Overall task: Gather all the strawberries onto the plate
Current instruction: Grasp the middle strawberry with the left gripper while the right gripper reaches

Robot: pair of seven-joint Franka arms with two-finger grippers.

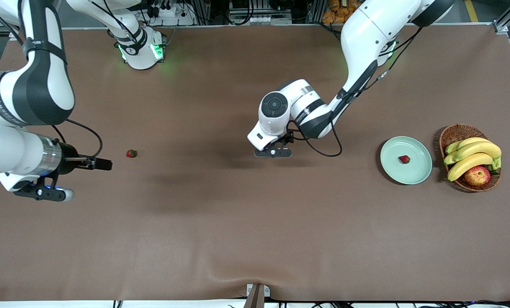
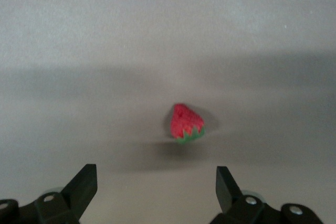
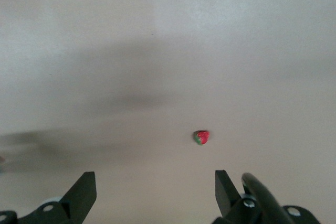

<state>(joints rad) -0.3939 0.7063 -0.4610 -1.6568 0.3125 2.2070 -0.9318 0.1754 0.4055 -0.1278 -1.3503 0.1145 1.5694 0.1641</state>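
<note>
**Two berries loose, one on the plate**

A wide brown table cover (image 1: 220,222) is stretching across the whole workspace, bare over most of its middle and rippling slightly at the edge nearest the front camera. The two white arms are reaching in from their bases. The left gripper (image 1: 273,152) is hanging over the table's middle with its jaws spread wide and holding nothing; its wrist view is showing a strawberry (image 2: 186,124) lying on the cloth just ahead of the fingertips (image 2: 84,182), though the arm is hiding that berry from the front camera. The right gripper (image 1: 45,193) is hovering toward the right arm's end of the table, also wide and empty.

At the left arm's end, a wicker basket (image 1: 452,133) is holding bananas (image 1: 473,155) and an apple (image 1: 477,175). Just beside it the mint-green plate (image 1: 417,147) is carrying one strawberry (image 1: 404,159). Another strawberry (image 1: 131,153) is lying near the right gripper.

The berries are tiny and probably roll easily; fingers closing off-centre could nudge one away rather than pinching it. A berry released too high may bounce over the plate's shallow rim. The basket is crowding the plate on one flank, so approaching from the open middle looks safer. Elsewhere, room is plentiful, well clear of every table edge.
</note>
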